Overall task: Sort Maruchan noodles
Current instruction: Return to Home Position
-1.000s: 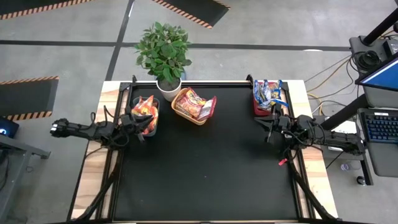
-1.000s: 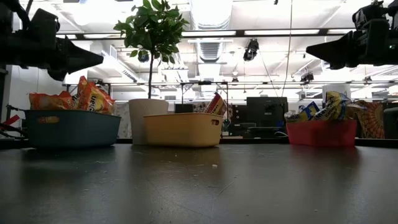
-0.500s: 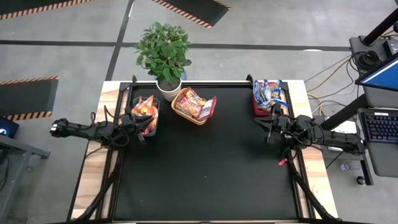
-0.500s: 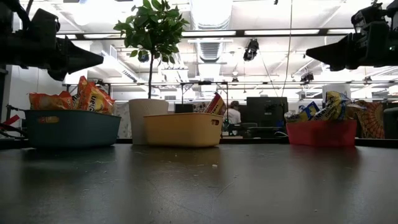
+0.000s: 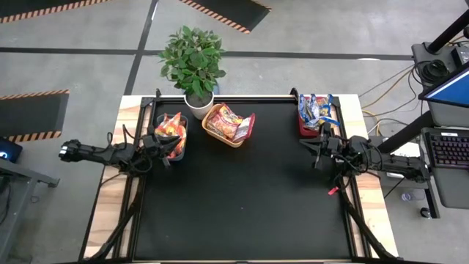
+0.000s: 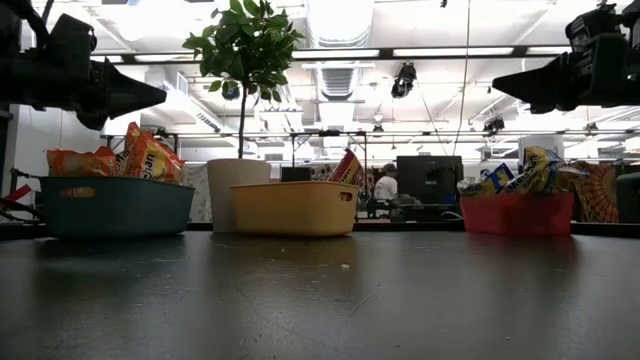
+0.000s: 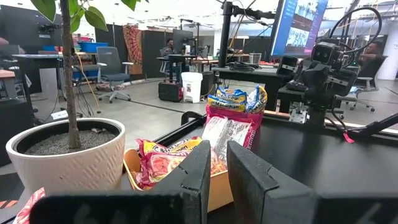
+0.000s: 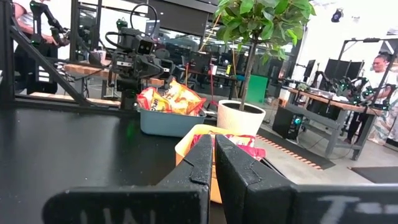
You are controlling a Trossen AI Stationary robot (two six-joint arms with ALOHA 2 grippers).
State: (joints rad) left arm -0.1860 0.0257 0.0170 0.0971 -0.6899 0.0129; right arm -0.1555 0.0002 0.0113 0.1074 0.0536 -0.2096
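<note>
Sorting looks finished from where I stand: no packet lies loose on the black table (image 5: 242, 198), and all 3 kinds sit in bins along its far edge. The left gripper (image 5: 168, 151) hangs above the table's left side, its fingers (image 7: 200, 168) drawn to a thin slit with nothing between them. The orange packets (image 5: 170, 126) in the teal bin (image 6: 115, 205) are just beyond its tip. The right gripper (image 5: 308, 150) hangs above the right side, facing the left one across the table. Its fingers (image 8: 202, 163) are pressed almost together and it carries nothing. The blue-and-yellow packets (image 5: 316, 108) in the red bin (image 6: 515, 213) are just past it, toward the far edge. The pinkish-red packets (image 5: 229, 123) fill the yellow bin (image 6: 295, 207) between the 2 grippers, nearer the left one, beside the potted plant (image 5: 192, 59). With every packet binned, I judge the step in hand to be the retreat to rest. Both arms look folded low and pulled toward their own table edges, so little seems left of it. Any further move asks only for settling the 2 arms without brushing the bins near their tips.
</note>
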